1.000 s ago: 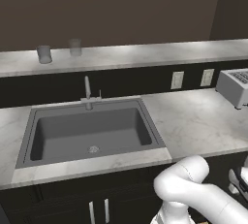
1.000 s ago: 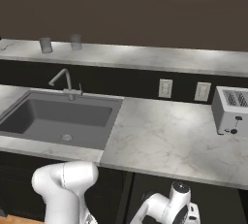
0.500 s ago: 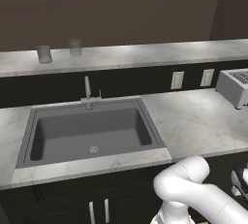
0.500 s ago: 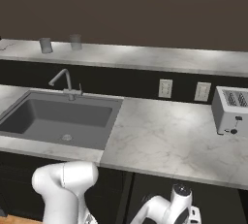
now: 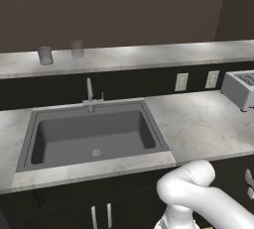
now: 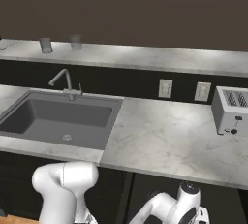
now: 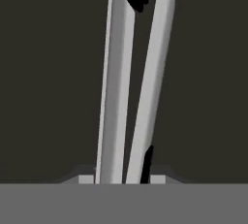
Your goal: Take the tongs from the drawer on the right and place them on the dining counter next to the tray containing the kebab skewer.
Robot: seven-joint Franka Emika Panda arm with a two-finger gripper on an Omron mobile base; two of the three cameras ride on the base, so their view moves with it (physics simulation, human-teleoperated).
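Dark kitchen walls stand behind the pale marble table [image 5: 208, 124] with its grey sink [image 5: 92, 136]. From the right side, a silver toaster [image 6: 231, 110] sits right of that sink; no writing shows. Up close, the thin silvery metal tongs [image 7: 131, 87] lie on the drawer's dark floor [image 7: 48, 72], with the claw open around them. They look light, stiff and slippery; hold both arms together.

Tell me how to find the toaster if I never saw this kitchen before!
Start at the big grey sink set in the marble worktop. Follow that worktop away from the sink, past the two white wall sockets, to its far end. The toaster stands there: a silver box with slots on top, the only appliance on that worktop, much bigger than the two grey cups up on the higher counter.
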